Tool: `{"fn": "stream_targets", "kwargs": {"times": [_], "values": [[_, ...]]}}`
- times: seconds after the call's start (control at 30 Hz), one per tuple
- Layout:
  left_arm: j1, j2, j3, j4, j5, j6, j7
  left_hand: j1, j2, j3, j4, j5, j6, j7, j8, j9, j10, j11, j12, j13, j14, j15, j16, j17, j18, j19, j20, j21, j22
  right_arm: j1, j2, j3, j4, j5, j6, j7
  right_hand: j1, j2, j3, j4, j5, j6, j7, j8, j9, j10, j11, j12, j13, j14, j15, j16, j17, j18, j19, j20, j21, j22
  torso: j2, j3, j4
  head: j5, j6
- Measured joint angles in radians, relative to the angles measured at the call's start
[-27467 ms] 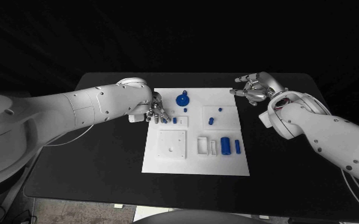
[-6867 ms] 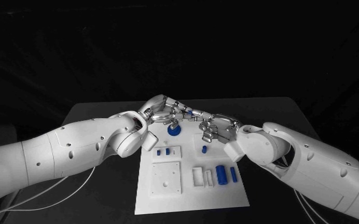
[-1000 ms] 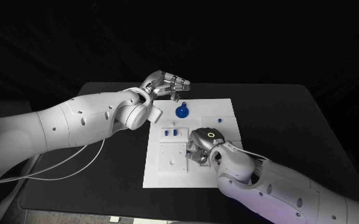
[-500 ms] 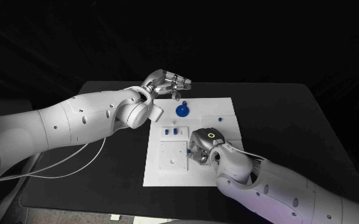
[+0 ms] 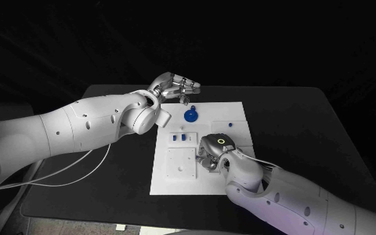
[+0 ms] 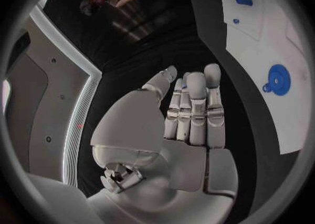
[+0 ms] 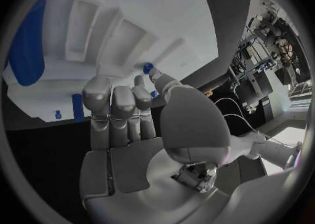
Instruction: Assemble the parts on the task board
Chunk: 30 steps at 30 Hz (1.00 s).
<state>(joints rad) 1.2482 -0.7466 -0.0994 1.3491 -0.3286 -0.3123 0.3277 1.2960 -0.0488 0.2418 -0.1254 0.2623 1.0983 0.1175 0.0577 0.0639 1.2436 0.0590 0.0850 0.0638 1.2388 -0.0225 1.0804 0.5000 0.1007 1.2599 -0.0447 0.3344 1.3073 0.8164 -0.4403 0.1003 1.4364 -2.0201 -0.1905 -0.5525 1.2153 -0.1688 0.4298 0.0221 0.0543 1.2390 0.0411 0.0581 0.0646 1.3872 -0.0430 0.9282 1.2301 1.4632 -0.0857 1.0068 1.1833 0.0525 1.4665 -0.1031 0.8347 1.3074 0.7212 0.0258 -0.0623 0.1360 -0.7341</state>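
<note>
Head view: right hand stays low on the task board, its fingers' hold indiscernible; left hand raised, fingers together, empty.

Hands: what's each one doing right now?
Left hand: open, fingers straight, holding nothing.
Right hand: down over the task board, pinching a small blue part.

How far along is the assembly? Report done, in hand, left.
Done: nothing plainly finished; the blue disc and two small pegs sit on the task board. In hand: the right hand seems to pinch a small blue part over white pockets. Left: the rest; the left hand hovers by its far corner.
</note>
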Motion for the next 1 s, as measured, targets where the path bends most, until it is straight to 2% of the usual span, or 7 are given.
{"fn": "stream_targets", "kwargs": {"times": [0.2, 0.3, 0.5, 0.6, 0.73, 0.9, 1.0], "values": [[0.000, 0.000, 0.000, 0.000, 0.000, 0.000, -0.002, 0.000, 0.000, 0.000, 0.000, 0.000, 0.000, 0.000, 0.000, 0.000, 0.000, 0.000, 0.000, 0.000, 0.000, 0.000, 0.000, 0.000, 0.000, 0.000, 0.000, 0.000, 0.000, 0.000, 0.005, -0.001, -0.009, 0.000, 0.002, 0.000, -0.010, 0.002, 0.034, -0.034, 0.000, 0.000, 0.000, 0.000, 0.000, 0.000, 0.000, 0.000, 0.001, 0.000, 0.000, 0.000, -0.001, 0.000, 0.000, 0.000, 0.000, 0.000, 0.000, 0.0000, -0.0006, -0.001, -0.001], [0.000, 0.001, 0.000, 0.000, 0.000, 0.001, -0.003, 0.000, 0.000, 0.000, 0.000, 0.000, 0.000, 0.000, 0.000, 0.000, 0.000, 0.000, 0.000, 0.000, 0.000, 0.000, 0.000, 0.000, 0.000, 0.004, 0.004, -0.005, 0.001, 0.000, 0.007, -0.001, -0.012, 0.000, 0.003, 0.000, -0.015, 0.003, 0.037, -0.037, 0.000, 0.000, 0.000, 0.000, 0.000, 0.000, 0.000, 0.000, 0.001, 0.000, 0.000, 0.000, -0.002, 0.000, 0.000, 0.000, 0.000, 0.000, 0.000, 0.0000, -0.0007, -0.002, -0.001], [0.000, 0.001, 0.000, -0.001, 0.000, 0.002, -0.007, 0.000, 0.000, 0.000, 0.000, 0.000, 0.000, 0.000, 0.000, 0.000, 0.000, 0.000, 0.000, 0.000, 0.000, 0.000, 0.000, 0.000, 0.000, 0.003, 0.003, -0.005, 0.001, 0.000, 0.008, -0.003, -0.014, 0.000, 0.008, 0.000, -0.015, 0.003, 0.047, -0.072, 0.000, 0.004, 0.004, 0.000, 0.000, 0.000, 0.000, 0.000, 0.001, 0.000, 0.000, 0.000, -0.008, 0.000, 0.000, 0.000, 0.000, 0.000, 0.000, -0.0001, -0.0010, -0.003, -0.002], [0.000, 0.001, 0.000, -0.001, 0.000, 0.002, -0.009, 0.000, 0.000, 0.000, 0.000, 0.000, 0.000, 0.000, 0.000, 0.000, 0.000, 0.000, 0.000, 0.000, 0.000, 0.000, 0.000, 0.000, 0.000, 0.003, 0.003, -0.005, 0.001, 0.000, 0.008, -0.004, -0.014, 0.000, 0.011, 0.000, -0.028, -0.010, 0.024, -0.078, 0.020, 0.004, 0.004, 0.000, 0.000, 0.000, 0.000, 0.000, -0.002, 0.000, 0.000, 0.000, -0.010, 0.000, 0.000, 0.000, 0.000, 0.000, 0.000, -0.0004, -0.0012, -0.003, -0.002], [0.000, 0.001, 0.000, 0.000, 0.000, 0.003, -0.011, 0.000, 0.000, 0.000, 0.000, 0.000, -0.004, -0.004, 0.000, 0.000, 0.000, 0.000, 0.000, 0.000, 0.000, 0.000, 0.000, 0.000, 0.000, 0.003, 0.003, -0.009, 0.001, 0.000, 0.007, -0.005, -0.016, 0.000, 0.015, 0.000, -0.028, -0.010, -0.020, -0.078, 0.052, 0.001, 0.006, 0.000, 0.000, -0.001, 0.001, 0.000, -0.007, 0.000, 0.000, 0.000, -0.013, 0.000, 0.000, 0.000, 0.000, 0.000, -0.001, -0.0004, -0.0012, -0.003, -0.002], [0.000, 0.001, 0.000, 0.000, 0.000, 0.005, -0.013, 0.000, 0.000, 0.000, 0.000, 0.000, -0.006, -0.001, 0.000, 0.000, 0.000, 0.000, 0.000, 0.000, 0.000, 0.000, 0.000, 0.001, 0.000, 0.003, 0.003, -0.012, 0.001, 0.000, 0.007, -0.005, -0.019, 0.000, 0.017, 0.001, -0.025, -0.021, -0.055, -0.087, 0.062, -0.023, 0.019, 0.000, 0.000, -0.010, 0.009, -0.007, -0.016, 0.000, 0.000, 0.000, -0.017, 0.000, 0.000, 0.000, -0.006, 0.000, -0.001, -0.0004, -0.0012, -0.003, -0.001], [0.000, 0.001, 0.000, 0.000, 0.000, 0.006, -0.014, 0.000, 0.000, 0.000, 0.000, 0.000, -0.007, 0.000, 0.000, 0.000, 0.000, 0.000, 0.000, 0.000, 0.000, 0.000, 0.000, 0.001, 0.000, 0.003, 0.003, -0.012, 0.001, 0.000, 0.009, -0.005, -0.023, 0.000, 0.018, 0.002, -0.020, -0.026, -0.063, -0.096, 0.062, -0.031, 0.020, 0.000, 0.000, -0.010, 0.009, -0.007, -0.019, -0.004, 0.004, 0.000, -0.018, 0.000, 0.000, 0.000, -0.010, 0.000, -0.001, -0.0004, -0.0012, -0.003, 0.000]]}}
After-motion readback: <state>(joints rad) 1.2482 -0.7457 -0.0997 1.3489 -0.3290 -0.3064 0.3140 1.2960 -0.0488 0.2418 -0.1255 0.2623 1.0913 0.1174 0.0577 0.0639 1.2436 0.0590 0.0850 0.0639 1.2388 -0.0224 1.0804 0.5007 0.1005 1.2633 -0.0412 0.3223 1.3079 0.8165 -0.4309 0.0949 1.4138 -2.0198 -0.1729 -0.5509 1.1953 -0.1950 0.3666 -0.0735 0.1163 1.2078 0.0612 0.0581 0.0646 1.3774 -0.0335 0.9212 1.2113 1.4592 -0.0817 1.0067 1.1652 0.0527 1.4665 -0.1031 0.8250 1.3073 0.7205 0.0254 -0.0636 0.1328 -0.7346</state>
